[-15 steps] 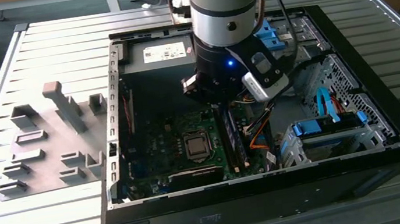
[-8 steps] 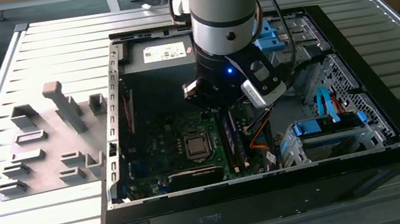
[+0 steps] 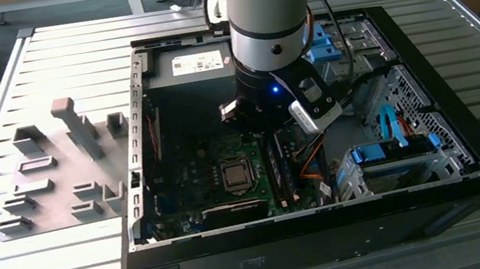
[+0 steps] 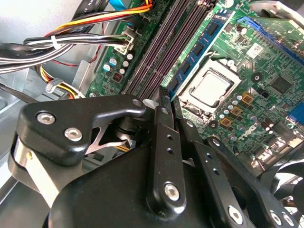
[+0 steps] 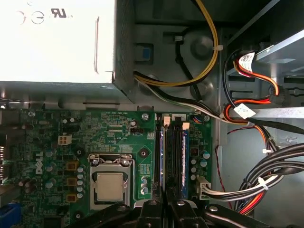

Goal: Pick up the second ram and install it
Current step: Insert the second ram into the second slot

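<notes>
The second ram (image 5: 162, 156), a thin blue stick with dark chips (image 4: 202, 45), stands on edge along the memory slot nearest the CPU socket (image 5: 110, 185). My gripper (image 5: 165, 205) is down inside the open computer case, shut on the stick's upper edge about midway along it. In the second wrist view its black fingers meet at the stick, gripper (image 4: 164, 95). How deep the stick sits in the slot is hidden. Another blue stick (image 5: 186, 156) stands two slots further from the socket. In the exterior view the arm's wrist (image 3: 277, 94) covers the fingers.
The power supply (image 3: 188, 64) lies just beyond the slots' far end. Cable bundles (image 5: 266, 180) run beside the slots, opposite the socket. Light-blue drive-bay clips (image 3: 393, 149) sit at the exterior view's right. Grey holder blocks (image 3: 57, 174) stand on the table outside the case (image 3: 329, 235).
</notes>
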{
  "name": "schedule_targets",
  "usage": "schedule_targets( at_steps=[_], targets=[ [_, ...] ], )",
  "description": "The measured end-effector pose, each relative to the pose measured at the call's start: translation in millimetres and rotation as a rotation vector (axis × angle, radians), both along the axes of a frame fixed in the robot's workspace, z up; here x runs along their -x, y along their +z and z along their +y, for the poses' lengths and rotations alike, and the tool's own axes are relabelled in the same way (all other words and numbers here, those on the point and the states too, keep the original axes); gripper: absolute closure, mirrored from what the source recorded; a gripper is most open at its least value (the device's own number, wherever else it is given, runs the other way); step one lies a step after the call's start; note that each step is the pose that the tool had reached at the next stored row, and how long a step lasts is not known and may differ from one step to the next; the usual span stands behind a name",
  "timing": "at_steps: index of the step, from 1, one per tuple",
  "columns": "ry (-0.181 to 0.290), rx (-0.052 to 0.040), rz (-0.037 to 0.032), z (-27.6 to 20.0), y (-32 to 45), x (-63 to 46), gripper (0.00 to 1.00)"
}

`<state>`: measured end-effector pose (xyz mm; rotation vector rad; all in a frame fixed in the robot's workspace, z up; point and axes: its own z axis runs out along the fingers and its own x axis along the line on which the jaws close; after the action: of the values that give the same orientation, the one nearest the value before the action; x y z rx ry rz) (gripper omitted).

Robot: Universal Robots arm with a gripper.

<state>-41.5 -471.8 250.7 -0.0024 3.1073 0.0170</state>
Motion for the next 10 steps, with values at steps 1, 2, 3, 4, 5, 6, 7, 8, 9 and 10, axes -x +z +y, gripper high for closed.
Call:
schedule_targets(
  at_steps=[1, 2, 3, 4, 5, 6, 7, 8, 9, 10],
  targets=[
    [0.0, 0.0, 0.0003, 0.0, 0.0, 0.0, 0.86],
    [0.0, 0.0, 0.001, 0.0, 0.0, 0.0, 0.86],
    [0.0, 0.0, 0.0022, 0.0, 0.0, -0.1, 0.86],
    [0.0, 0.0, 0.0036, 0.0, 0.0, 0.0, 0.86],
    [0.0, -0.0001, 0.0041, 0.0, 0.0, -0.1, 0.86],
    [0.0, 0.0, 0.0042, 0.0, 0.0, 0.0, 0.86],
    [0.0, 0.0, 0.0043, 0.0, 0.0, 0.0, 0.86],
    [0.0, 0.0, 0.0043, 0.0, 0.0, -0.1, 0.86],
    [0.0, -0.0002, 0.0042, 0.0, -0.4, -0.1, 0.86],
    [0.0, -0.0005, 0.0041, 0.0, -1.0, -0.3, 0.86]
  ],
)
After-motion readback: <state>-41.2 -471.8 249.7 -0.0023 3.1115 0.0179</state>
